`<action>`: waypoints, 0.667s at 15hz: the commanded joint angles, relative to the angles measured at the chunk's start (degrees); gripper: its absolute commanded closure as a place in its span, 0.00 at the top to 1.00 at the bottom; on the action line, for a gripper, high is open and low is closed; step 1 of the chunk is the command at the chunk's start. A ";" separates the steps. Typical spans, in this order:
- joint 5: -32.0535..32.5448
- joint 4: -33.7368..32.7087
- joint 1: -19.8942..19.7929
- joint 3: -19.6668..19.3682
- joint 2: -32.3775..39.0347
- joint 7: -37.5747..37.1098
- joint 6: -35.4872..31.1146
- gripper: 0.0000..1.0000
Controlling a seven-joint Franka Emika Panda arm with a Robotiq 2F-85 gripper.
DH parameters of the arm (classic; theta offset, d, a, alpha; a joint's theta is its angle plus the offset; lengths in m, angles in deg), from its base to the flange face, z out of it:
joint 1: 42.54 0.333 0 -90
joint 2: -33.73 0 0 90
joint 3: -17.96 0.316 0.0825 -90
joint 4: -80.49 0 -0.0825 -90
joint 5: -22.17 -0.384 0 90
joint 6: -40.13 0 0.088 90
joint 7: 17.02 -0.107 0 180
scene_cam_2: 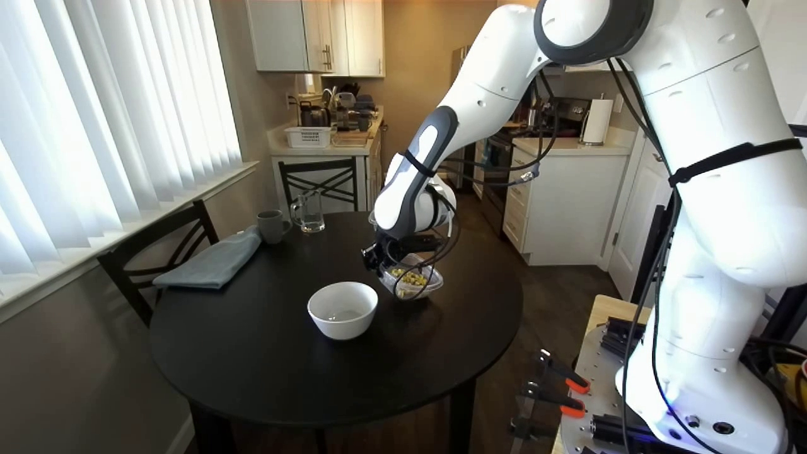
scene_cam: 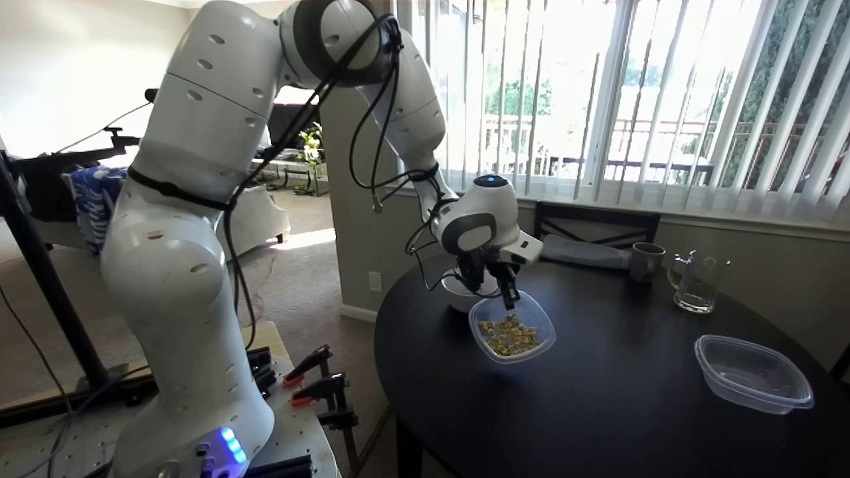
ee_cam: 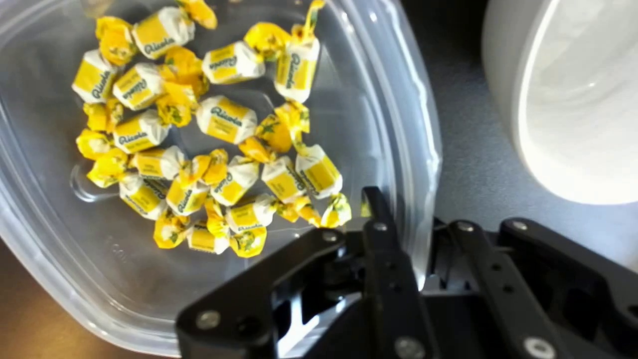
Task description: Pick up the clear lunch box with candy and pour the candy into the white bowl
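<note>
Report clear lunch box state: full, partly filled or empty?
Partly filled: wrist view shows wrapped candy inside the clear lunch box, with bare plastic around it.

Home: dining spot, open to kitchen and living area. In an exterior view, wall cabinets (scene_cam_2: pixel 280 34), a counter (scene_cam_2: pixel 555 147) and a paper towel roll (scene_cam_2: pixel 597 121) are seen beyond the far and right edges of the round worktop (scene_cam_2: pixel 252 372). Dark chairs (scene_cam_2: pixel 318 166) are set at its left and far edges, vertical blinds (scene_cam_2: pixel 107 113) hung past the left. In an exterior view, a pale sofa (scene_cam: pixel 265 219) and carpet (scene_cam: pixel 299 285) are seen off the left edge.
</note>
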 commanded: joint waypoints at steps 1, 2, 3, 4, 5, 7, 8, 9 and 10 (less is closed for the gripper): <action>1.43 6.68 9.77 -7.01 -6.37 -11.93 -1.73 0.04; 2.55 7.85 13.08 -9.89 -7.60 -15.01 -1.86 0.04; 3.67 9.16 15.70 -12.17 -9.27 -17.23 -1.76 0.04; 4.50 10.56 17.45 -13.52 -11.38 -18.66 -2.08 0.04; 5.39 11.69 18.68 -14.48 -13.23 -19.62 -2.30 0.04; 3.98 13.43 19.84 -14.70 -17.54 -17.81 -0.83 0.04; 2.90 13.91 19.10 -13.39 -19.51 -16.17 0.24 0.04; 3.16 14.53 14.22 -7.80 -22.02 -14.62 1.00 0.04; 1.12 14.88 11.87 -4.20 -24.09 -11.84 1.96 0.04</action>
